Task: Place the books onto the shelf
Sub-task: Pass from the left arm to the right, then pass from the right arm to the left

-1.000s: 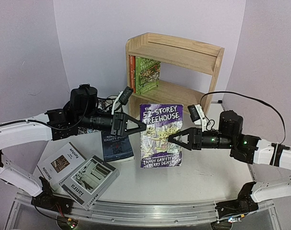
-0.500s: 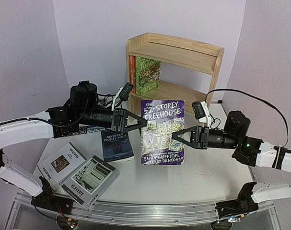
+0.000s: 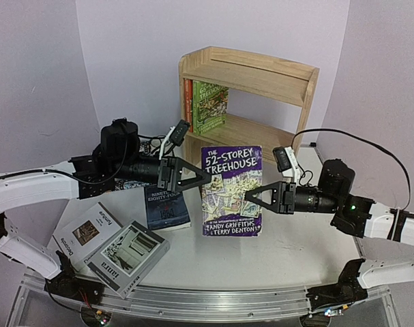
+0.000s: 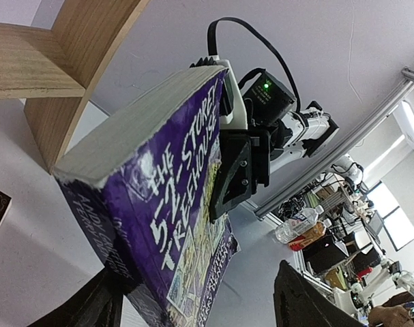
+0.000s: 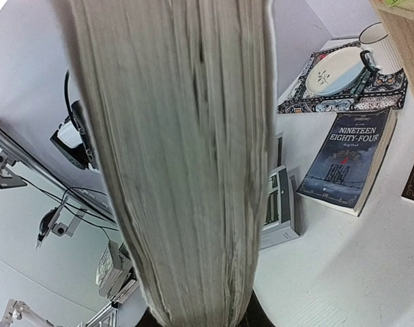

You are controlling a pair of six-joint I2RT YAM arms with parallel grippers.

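Note:
The purple "52-Storey Treehouse" book (image 3: 232, 191) stands upright in mid-air over the table's centre. My right gripper (image 3: 249, 197) is shut on its right page edge; in the right wrist view the pages (image 5: 186, 157) fill the frame above that gripper (image 5: 196, 317). My left gripper (image 3: 205, 178) is open at the spine side, its fingers spread either side of the book (image 4: 159, 225) without clamping it. The pine shelf (image 3: 247, 88) stands behind, with a green Treehouse book (image 3: 210, 105) and an orange one (image 3: 188, 102) upright on its lower tier.
"Nineteen Eighty-Four" (image 3: 167, 208) lies flat left of centre. The white "Decorate" (image 3: 87, 231) and the grey book (image 3: 128, 253) lie near the front left edge. A patterned placemat (image 5: 391, 92) with plate (image 5: 336, 71) and mug (image 5: 377, 34) sits behind the left arm.
My right gripper closed on the purple book's page edge, then my left gripper opened off the spine. The book shifted slightly right.

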